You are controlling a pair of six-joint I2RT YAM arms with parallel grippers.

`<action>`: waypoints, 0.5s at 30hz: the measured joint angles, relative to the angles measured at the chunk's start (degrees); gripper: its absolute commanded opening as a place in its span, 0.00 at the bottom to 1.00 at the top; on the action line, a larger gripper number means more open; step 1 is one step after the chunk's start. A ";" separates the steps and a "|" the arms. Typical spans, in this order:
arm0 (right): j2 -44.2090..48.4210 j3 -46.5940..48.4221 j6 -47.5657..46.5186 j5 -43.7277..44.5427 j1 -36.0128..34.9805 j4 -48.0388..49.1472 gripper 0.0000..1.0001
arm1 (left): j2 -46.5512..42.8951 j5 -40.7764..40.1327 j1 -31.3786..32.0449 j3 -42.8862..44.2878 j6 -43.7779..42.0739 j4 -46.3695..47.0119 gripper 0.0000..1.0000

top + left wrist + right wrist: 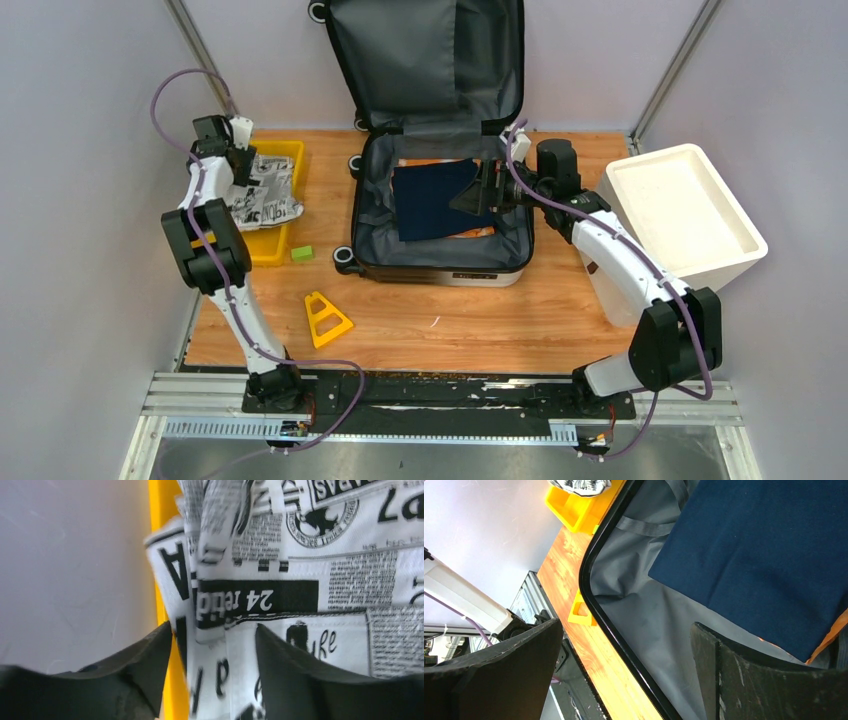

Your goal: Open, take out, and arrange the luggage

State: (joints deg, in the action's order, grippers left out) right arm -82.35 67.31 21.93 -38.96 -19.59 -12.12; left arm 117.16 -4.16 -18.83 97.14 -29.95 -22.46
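pretty clearly a robotics lab test cell; plain grey walls [90,300] and aluminium posts [195,45] box in a wooden tabletop [450,320]; left arm [215,250] and right arm [625,265] bolted to a metal rail [440,400] at its near edge

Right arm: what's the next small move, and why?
Probably lower the right gripper onto the navy cloth and close on its edge. Its jaws stand open above that cloth, which lies in the open luggage, while the printed cloth already sits in the yellow tray.
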 measured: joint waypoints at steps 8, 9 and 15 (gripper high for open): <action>-0.02 0.00 -0.22 0.00 0.31 -0.02 1.00 | 0.37 -5.68 3.98 3.43 3.78 -0.11 0.89; -0.02 0.00 -0.22 -0.02 0.31 -0.02 1.00 | -0.15 -6.08 5.16 3.43 4.81 -0.76 0.88; 0.00 0.00 -0.26 -0.09 0.42 -0.04 1.00 | -5.40 -2.25 12.00 3.39 17.27 -9.42 0.79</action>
State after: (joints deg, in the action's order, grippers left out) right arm -82.35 67.31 21.67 -39.05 -19.18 -12.16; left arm 111.77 -6.42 -6.83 100.53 -12.69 -31.88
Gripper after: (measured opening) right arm 0.997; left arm 0.828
